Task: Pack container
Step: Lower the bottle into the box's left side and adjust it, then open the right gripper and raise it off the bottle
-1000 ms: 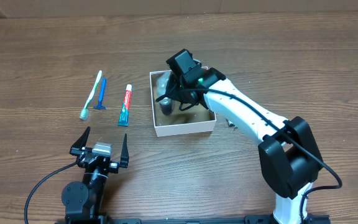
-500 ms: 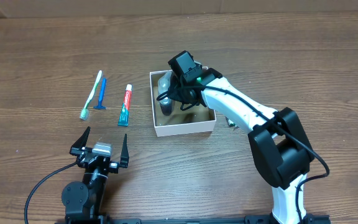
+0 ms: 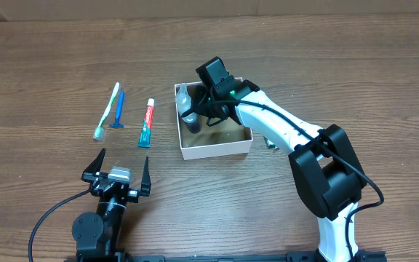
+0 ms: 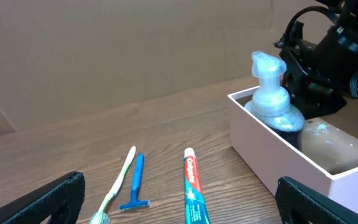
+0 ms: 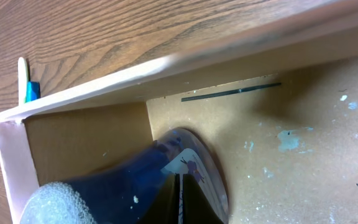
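The container (image 3: 217, 151), a white-walled square box with a brown inside, sits mid-table; it also shows in the left wrist view (image 4: 278, 155) and the right wrist view (image 5: 104, 87). A dark pump bottle (image 3: 186, 109) with a clear foamer top stands tilted inside it against the left wall (image 4: 272, 102) (image 5: 129, 186). My right gripper (image 3: 205, 113) is down inside the container, fingers together (image 5: 180, 183) and pressed against the bottle's side. My left gripper (image 3: 116, 166) is open and empty near the front edge.
A green-white toothbrush (image 3: 108, 109) (image 4: 120, 186), a blue razor (image 3: 120, 109) (image 4: 137, 183) and a red-green toothpaste tube (image 3: 146, 124) (image 4: 192, 186) lie left of the container. A small green-white object (image 3: 270, 144) lies right of it.
The bottle has shifted left inside the container and stands more upright against the left wall. My right gripper followed it leftward. The left arm has not moved.
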Controlling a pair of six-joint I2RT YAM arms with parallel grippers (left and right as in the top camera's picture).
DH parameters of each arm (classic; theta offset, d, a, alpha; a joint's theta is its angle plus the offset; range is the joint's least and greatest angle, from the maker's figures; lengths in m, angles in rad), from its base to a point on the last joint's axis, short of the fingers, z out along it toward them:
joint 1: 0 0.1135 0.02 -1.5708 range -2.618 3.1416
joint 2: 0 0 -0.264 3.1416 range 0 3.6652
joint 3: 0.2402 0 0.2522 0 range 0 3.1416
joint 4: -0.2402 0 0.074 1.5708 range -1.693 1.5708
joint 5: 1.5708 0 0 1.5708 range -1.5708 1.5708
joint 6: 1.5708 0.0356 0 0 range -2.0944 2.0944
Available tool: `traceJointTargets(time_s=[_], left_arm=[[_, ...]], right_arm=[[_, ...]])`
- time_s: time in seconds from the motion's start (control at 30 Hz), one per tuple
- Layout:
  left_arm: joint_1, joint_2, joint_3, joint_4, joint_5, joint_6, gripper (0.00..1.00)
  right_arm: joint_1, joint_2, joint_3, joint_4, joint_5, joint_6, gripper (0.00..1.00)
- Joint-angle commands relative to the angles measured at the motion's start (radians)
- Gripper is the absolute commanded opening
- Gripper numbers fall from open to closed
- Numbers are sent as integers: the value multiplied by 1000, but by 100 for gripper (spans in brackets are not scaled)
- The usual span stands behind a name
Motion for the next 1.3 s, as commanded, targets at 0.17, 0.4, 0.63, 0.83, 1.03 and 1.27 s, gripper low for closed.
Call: traceJointTargets(time_s=[0.17, 0.4, 0.63, 0.83, 1.03, 1.27], left_arm=[[6, -10, -3, 0, -6, 14, 100], [6, -10, -3, 0, -6, 14, 100], [6, -10, -3, 0, -6, 14, 100], [6, -10, -3, 0, -6, 14, 100], [6, -10, -3, 0, -6, 14, 100], [6, -10, -3, 0, -6, 14, 100]], right_arm=[[-41, -5, 4, -2, -41, -78, 8], [-139, -27, 68, -156, -41, -173, 14], [-153, -77, 84, -293, 33, -250, 14], [-151, -85, 84, -439, 124, -264, 14], [-151, -85, 84, -535, 212, -263, 14], [-151, -85, 84, -528, 234, -269, 15]])
